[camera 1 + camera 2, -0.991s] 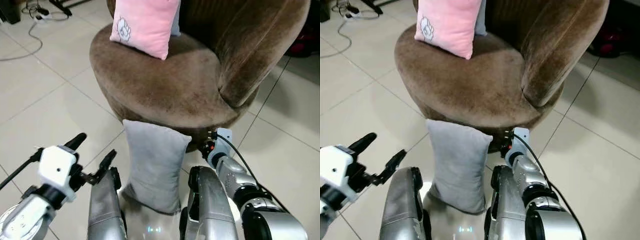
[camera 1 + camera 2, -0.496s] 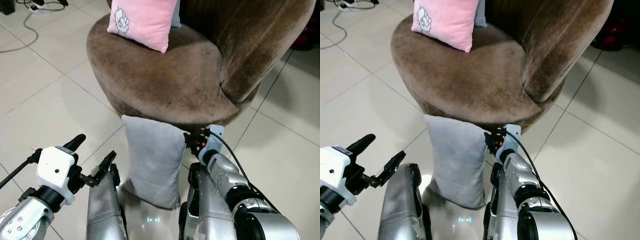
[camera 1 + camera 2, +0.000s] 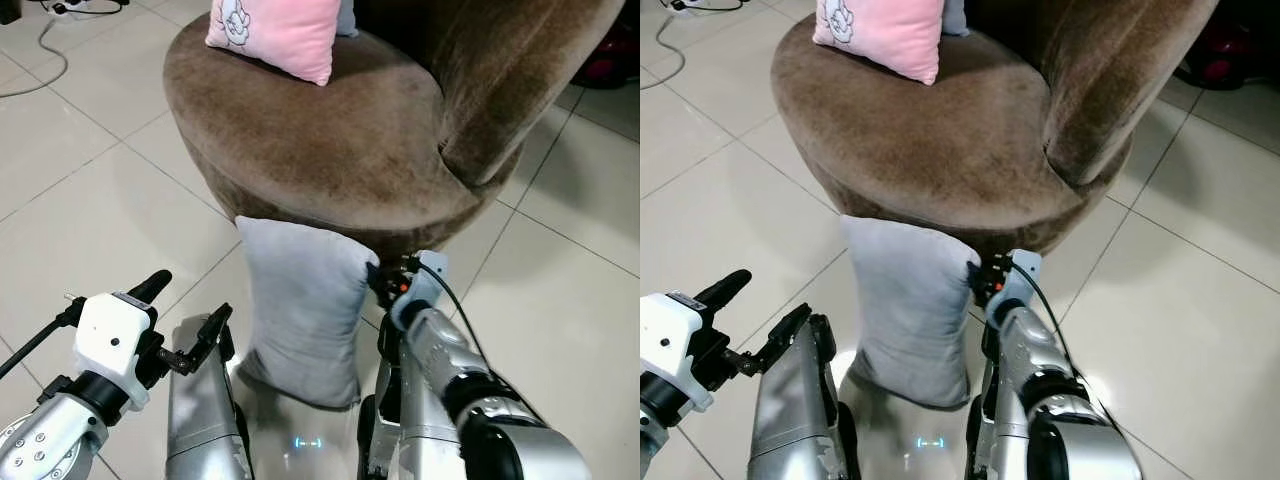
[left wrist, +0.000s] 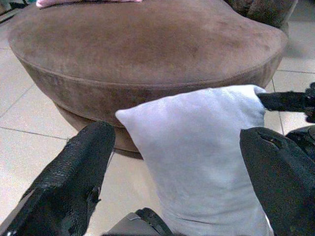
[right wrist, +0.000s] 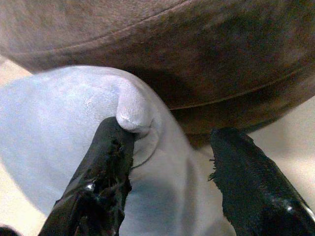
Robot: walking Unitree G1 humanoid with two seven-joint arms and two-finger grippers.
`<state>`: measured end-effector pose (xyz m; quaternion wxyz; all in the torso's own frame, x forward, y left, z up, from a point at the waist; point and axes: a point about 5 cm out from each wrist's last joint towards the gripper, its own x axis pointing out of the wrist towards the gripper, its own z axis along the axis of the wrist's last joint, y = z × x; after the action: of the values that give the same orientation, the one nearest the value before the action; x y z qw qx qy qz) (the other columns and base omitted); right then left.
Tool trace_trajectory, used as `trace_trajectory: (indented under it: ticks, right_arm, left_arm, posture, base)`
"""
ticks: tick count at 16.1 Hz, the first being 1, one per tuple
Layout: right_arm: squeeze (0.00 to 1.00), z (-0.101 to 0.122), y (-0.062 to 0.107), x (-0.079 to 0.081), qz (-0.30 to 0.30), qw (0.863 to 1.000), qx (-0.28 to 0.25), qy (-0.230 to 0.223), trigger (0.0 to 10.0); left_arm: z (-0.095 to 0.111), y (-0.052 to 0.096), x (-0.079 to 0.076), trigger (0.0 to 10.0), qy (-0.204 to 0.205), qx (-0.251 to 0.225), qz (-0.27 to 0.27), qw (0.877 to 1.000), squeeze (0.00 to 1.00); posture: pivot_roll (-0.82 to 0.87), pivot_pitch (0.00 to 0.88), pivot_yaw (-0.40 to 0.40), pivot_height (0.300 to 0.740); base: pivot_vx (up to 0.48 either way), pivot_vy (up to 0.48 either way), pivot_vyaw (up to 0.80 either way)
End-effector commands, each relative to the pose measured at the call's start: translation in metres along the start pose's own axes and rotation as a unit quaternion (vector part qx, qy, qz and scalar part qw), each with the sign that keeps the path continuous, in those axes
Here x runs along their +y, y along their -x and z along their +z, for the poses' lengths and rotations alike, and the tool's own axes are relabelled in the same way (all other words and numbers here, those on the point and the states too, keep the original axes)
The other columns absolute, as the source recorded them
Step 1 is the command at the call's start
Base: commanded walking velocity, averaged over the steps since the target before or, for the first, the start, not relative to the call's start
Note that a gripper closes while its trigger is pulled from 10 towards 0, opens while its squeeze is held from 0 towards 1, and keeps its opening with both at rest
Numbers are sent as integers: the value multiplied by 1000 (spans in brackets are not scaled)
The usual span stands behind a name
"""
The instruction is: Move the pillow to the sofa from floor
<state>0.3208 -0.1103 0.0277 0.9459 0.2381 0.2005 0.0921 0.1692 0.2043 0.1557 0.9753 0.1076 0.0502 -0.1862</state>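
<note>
Grey pillow (image 3: 305, 305) stands upright on the tiled floor (image 3: 80, 200), leaning against the brown sofa (image 3: 320, 140). Right pincer (image 5: 167, 172) is spread around its top corner; left pincer (image 3: 185, 315) hovers beside it, fingers apart.

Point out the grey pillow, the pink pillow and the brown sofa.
grey pillow (image 3: 305, 300), left eye view, middle of its front face.
pink pillow (image 3: 275, 30), left eye view, its lower half.
brown sofa (image 3: 330, 130), left eye view, bare part of the round seat.
</note>
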Motion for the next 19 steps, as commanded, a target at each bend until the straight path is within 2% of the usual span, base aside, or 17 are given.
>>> trace_trajectory:
  ticks: [1, 3, 5, 9, 14, 15, 16, 17, 19]
  right_arm:
    - [0, 0, -1, 2, 7, 999, 0, -52, 10000]
    - [0, 6, -3, 9, 32, 992, -19, -123, 10000]
    - [0, 8, -4, 14, 57, 988, -25, -138, 10000]
    - [0, -9, -4, 33, 95, 989, 8, -114, 10000]
    - [0, -33, -4, 54, 65, 996, 34, -51, 10000]
    - [0, -34, -4, 56, 58, 996, 33, -62, 7922]
    - [0, -33, -4, 57, 58, 995, 26, -77, 0]
    - [0, -32, -5, 58, 61, 994, 21, -86, 0]
    - [0, -31, -5, 59, 65, 995, 21, -77, 0]
  left_arm:
    - [3, 3, 0, 10000, -1, 0, -4, 1000, 114]
    - [3, 3, -1, 10000, 3, 0, -8, 1000, 114]
    - [1, 3, -3, 10000, 11, 4, -20, 1000, 114]
    - [-1, 5, -7, 10000, 18, 10, -32, 999, 118]
    - [-2, 6, -6, 10000, 17, 12, -34, 999, 118]
    - [-2, 6, -7, 10000, 16, 12, -34, 999, 118]
    - [-2, 6, -6, 10000, 15, 12, -34, 999, 114]
    - [-2, 6, -6, 10000, 15, 12, -34, 999, 118]
    - [-3, 5, -6, 10000, 15, 12, -34, 999, 114]
  posture:
    - [187, 254, -39, 465]
    - [185, 251, -40, 465]
    - [182, 250, -43, 465]
    - [180, 251, -43, 465]
    - [181, 251, -42, 465]
    - [186, 252, -40, 465]
    - [185, 249, -41, 465]
    - [183, 246, -42, 465]
    - [181, 243, -43, 465]
  base:
    - [0, 0, 0]
    - [0, 0, 0]
    - [0, 0, 0]
    - [0, 0, 0]
    - [0, 0, 0]
    - [0, 0, 0]
    - [0, 0, 0]
    - [0, 0, 0]
    - [0, 0, 0]
